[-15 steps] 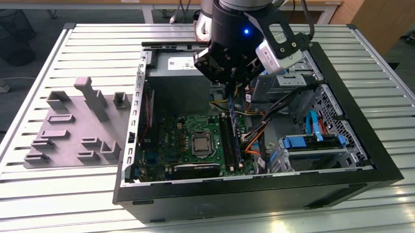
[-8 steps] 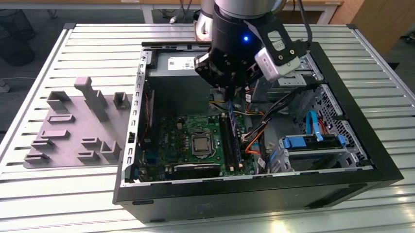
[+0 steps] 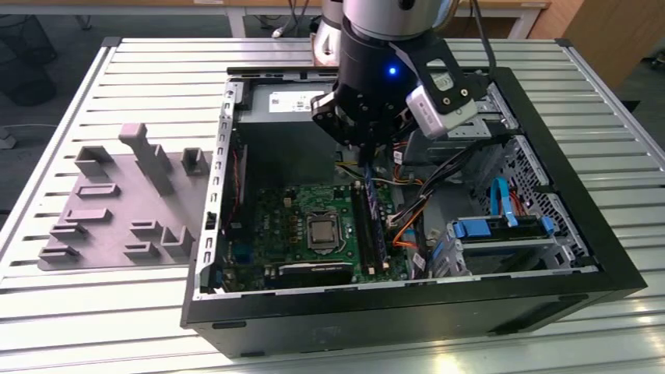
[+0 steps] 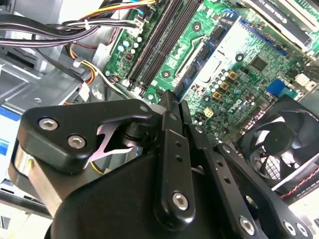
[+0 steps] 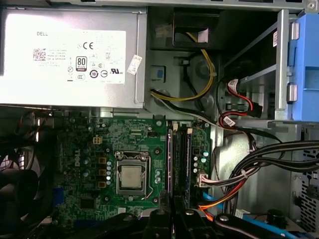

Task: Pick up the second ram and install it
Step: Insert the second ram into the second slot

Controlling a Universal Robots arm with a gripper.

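My gripper [image 3: 366, 156] hangs inside the open computer case [image 3: 416, 312], over the far end of the black memory slots [image 5: 182, 164]. Its black fingers [image 4: 169, 144] are drawn together, and the second ram shows between them and past their tips. The second ram [image 3: 371, 222] is a thin dark blue stick standing on edge along the slots, next to the processor socket [image 3: 324, 232]. In the first wrist view the second ram [image 5: 169, 164] is a narrow strip running away from the gripper [image 5: 174, 216]. The fingertips touch it. The gripper [image 4: 172, 99] points at the slots' end clips.
A silver power supply [image 5: 70, 55] fills the case's far end. Bundled cables [image 5: 259, 164] and blue drive brackets [image 3: 499, 226] crowd the side at the exterior view's right. A black fan [image 4: 279, 144] sits past the motherboard. A grey holder fixture [image 3: 120, 202] lies on the slatted table at the exterior view's left.
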